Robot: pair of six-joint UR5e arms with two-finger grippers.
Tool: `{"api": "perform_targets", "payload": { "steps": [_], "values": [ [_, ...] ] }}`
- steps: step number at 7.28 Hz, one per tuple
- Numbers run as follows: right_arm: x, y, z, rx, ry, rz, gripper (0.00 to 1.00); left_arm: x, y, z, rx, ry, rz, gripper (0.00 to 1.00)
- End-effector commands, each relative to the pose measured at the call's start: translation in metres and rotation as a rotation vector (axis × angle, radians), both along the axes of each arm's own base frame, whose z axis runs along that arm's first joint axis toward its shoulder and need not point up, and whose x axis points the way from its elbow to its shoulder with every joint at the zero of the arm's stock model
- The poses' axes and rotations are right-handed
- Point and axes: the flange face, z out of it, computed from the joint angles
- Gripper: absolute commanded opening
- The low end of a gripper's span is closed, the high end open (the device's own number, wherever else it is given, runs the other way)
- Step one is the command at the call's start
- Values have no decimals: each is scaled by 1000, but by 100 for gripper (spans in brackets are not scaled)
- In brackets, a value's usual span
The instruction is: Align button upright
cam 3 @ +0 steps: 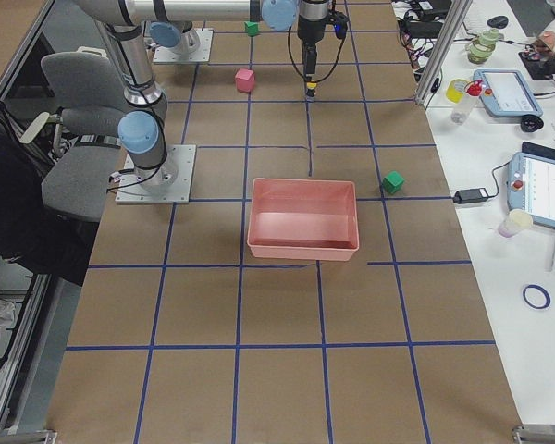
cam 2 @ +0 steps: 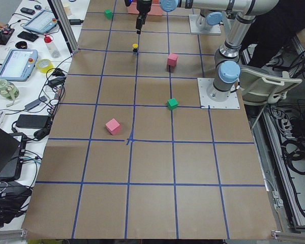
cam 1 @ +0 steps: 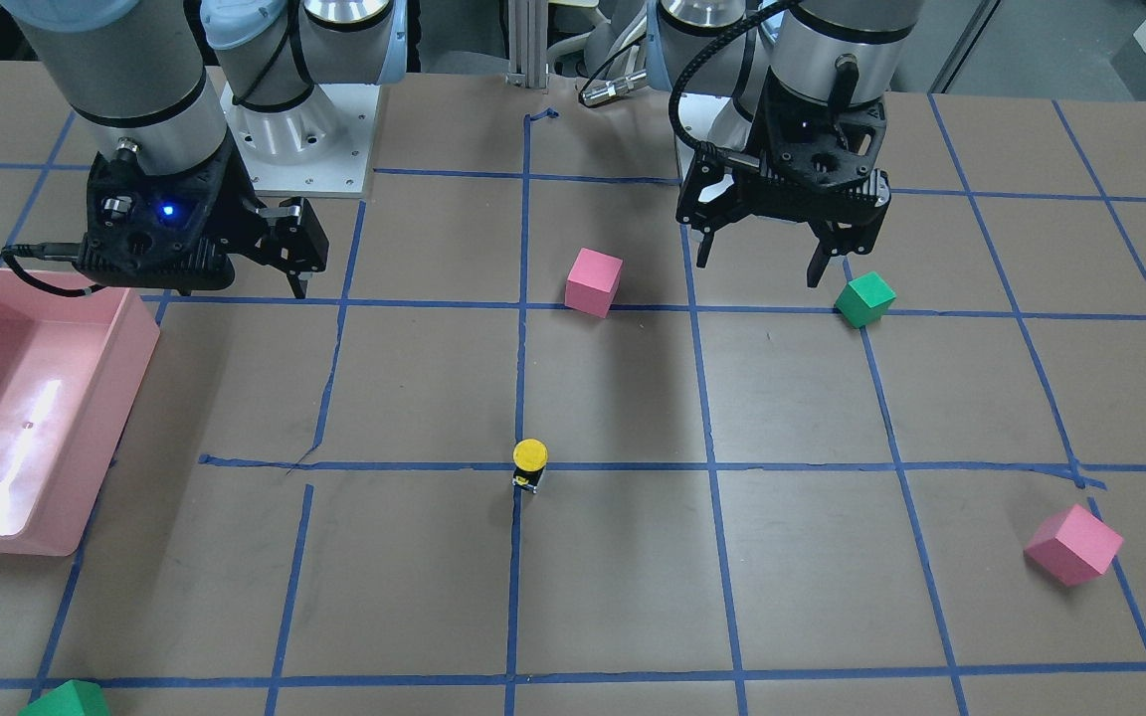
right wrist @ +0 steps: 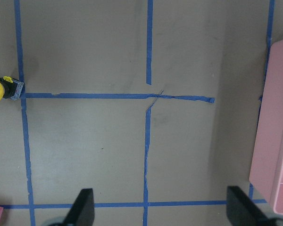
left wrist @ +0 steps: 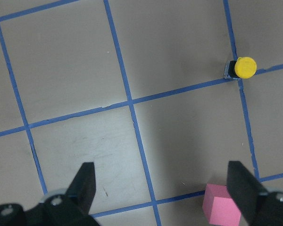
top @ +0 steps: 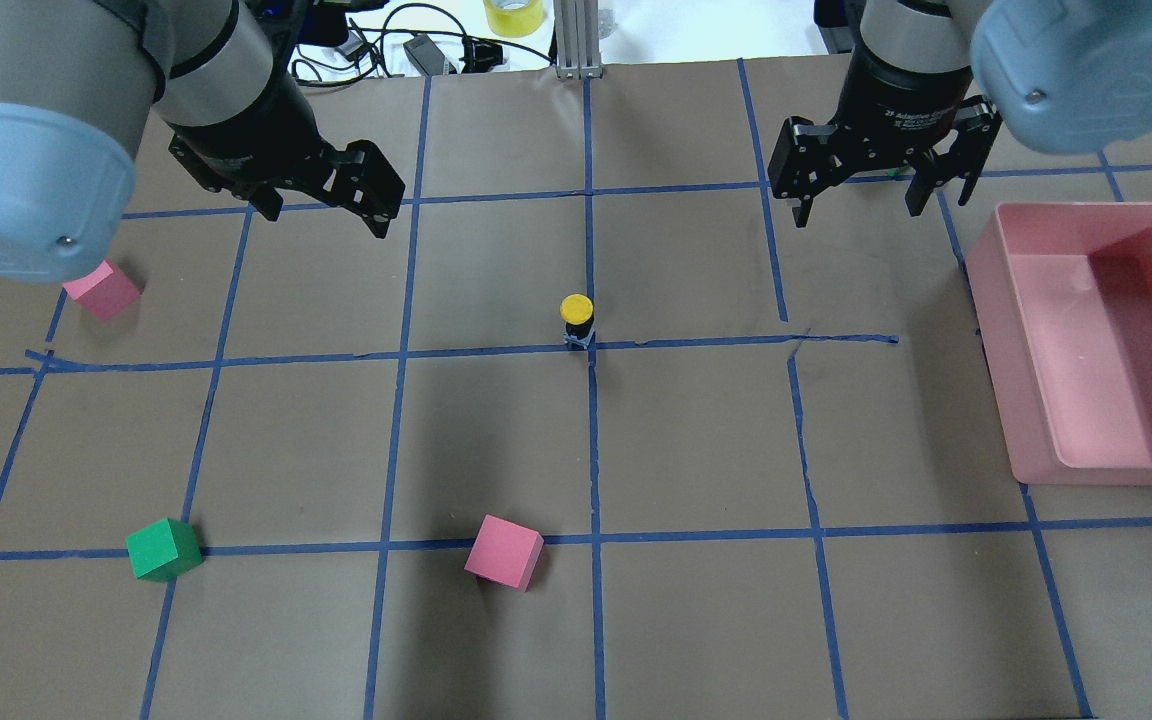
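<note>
The button (cam 1: 530, 462) stands upright on the crossing of two blue tape lines at mid-table, yellow cap on top, blocky base on the paper. It also shows in the overhead view (top: 576, 318), the left wrist view (left wrist: 243, 68) and the right wrist view (right wrist: 2, 89). My left gripper (cam 1: 760, 270) is open and empty, held above the table on the robot's side of the button, well clear of it. My right gripper (cam 1: 235, 288) is open and empty, above the table near the pink bin (cam 1: 125, 338). Nothing touches the button.
A pink cube (cam 1: 593, 281) and a green cube (cam 1: 863, 298) lie close to the left gripper. Another pink cube (cam 1: 1073, 544) lies far out on my left side, another green cube (cam 1: 66, 701) at the far edge. The bin shows on the overhead view's right (top: 986, 260).
</note>
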Motion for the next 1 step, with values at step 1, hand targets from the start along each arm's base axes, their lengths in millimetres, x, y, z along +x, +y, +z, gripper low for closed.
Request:
{"api": "perform_targets", "payload": {
  "steps": [1],
  "values": [
    [0,0,0,0,-2,1,100,2,0,4,-5,6,4,100]
  ]
}}
